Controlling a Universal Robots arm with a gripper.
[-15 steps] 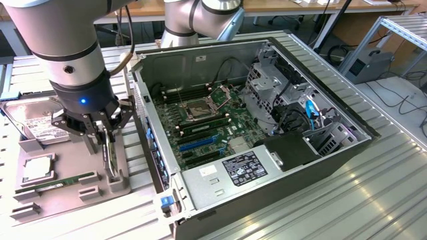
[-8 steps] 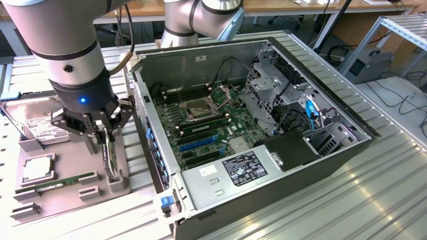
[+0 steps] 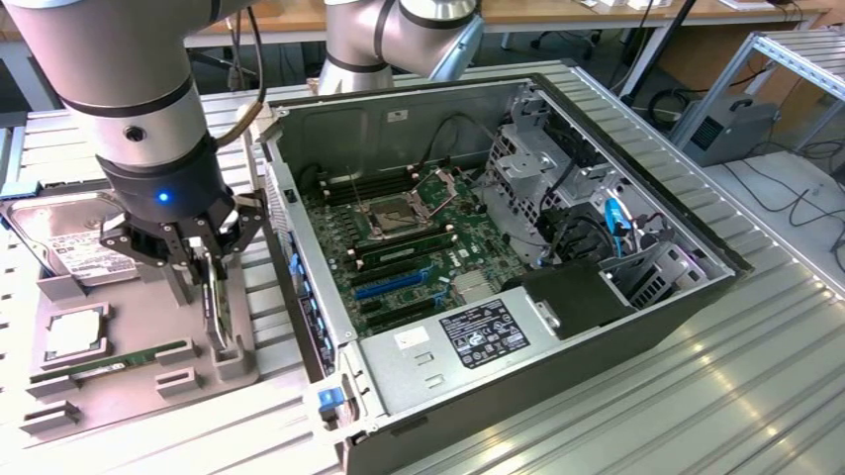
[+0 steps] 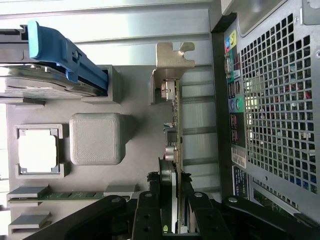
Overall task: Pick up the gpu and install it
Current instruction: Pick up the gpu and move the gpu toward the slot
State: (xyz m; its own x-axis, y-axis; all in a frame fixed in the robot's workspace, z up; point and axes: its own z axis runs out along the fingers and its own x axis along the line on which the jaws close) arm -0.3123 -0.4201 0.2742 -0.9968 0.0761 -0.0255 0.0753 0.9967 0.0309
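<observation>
The gpu (image 3: 213,302) stands on its edge in a slot of the grey holder tray (image 3: 133,396), at the exterior view's left beside the open computer case (image 3: 396,119). In the wrist view the gpu (image 4: 176,125) shows edge-on, with its silver bracket (image 4: 172,57) at the far end. My gripper (image 3: 205,282) hangs straight down over the card. Its two black fingers press on either side of the board, so the gripper (image 4: 176,200) is shut on it. The card's lower edge still sits in the holder.
The tray also holds a hard drive (image 3: 53,242) with a blue clip (image 4: 65,50), a CPU (image 3: 73,332) and a green RAM stick (image 3: 113,363). The case's perforated rear panel (image 4: 270,100) stands close beside the card. Blue expansion slots (image 3: 390,285) lie on the motherboard.
</observation>
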